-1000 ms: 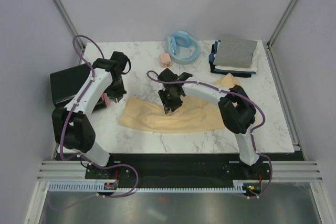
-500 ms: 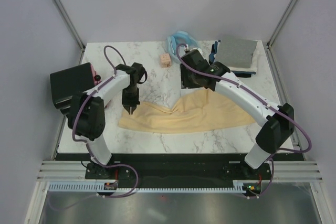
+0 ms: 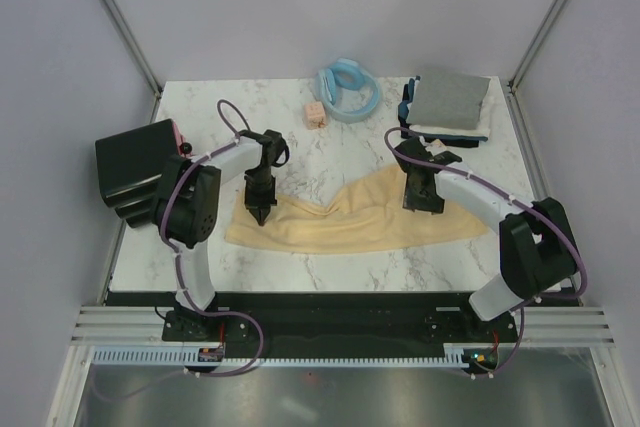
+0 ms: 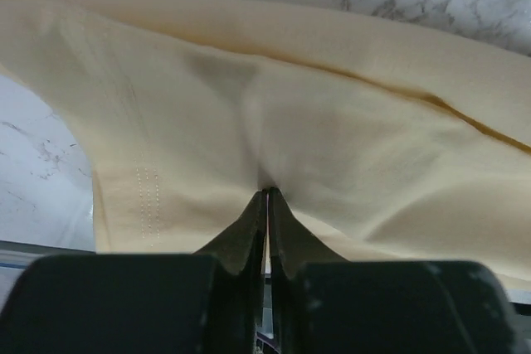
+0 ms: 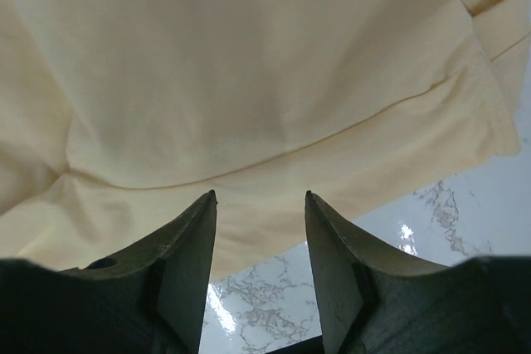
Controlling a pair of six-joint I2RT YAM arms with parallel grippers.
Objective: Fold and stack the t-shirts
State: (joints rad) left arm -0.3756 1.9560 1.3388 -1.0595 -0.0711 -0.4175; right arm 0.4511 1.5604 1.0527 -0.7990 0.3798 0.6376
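The cream t-shirt [image 3: 340, 222] lies as a long, rumpled band across the near half of the marble table [image 3: 380, 262], running from about 8 o'clock to 4 o'clock. Your left gripper [image 3: 260, 211] is at the 8 o'clock end with its jaws pressed together on a small pucker of the cloth. The wrist view shows the fabric gathered right at the tips.

Your right gripper [image 3: 418, 203] hangs over the 4 o'clock end with its jaws apart, holding nothing and with cream cloth directly beneath.

To do this step well, lower the right gripper onto the hem and pinch the matching edge. Take only the layers you want, then lift both ends evenly so the band does not twist.

The folded stack [image 3: 447, 102], with grey on top and white and navy below, sits at 1 o'clock and is the likely destination. A blue ring [image 3: 340, 80] lies at 12 o'clock with a small peach cube [image 3: 316, 114] just beside it. A black box [image 3: 135, 162] sits at 9 o'clock, on the table's left edge. Plain pale walls enclose the space.
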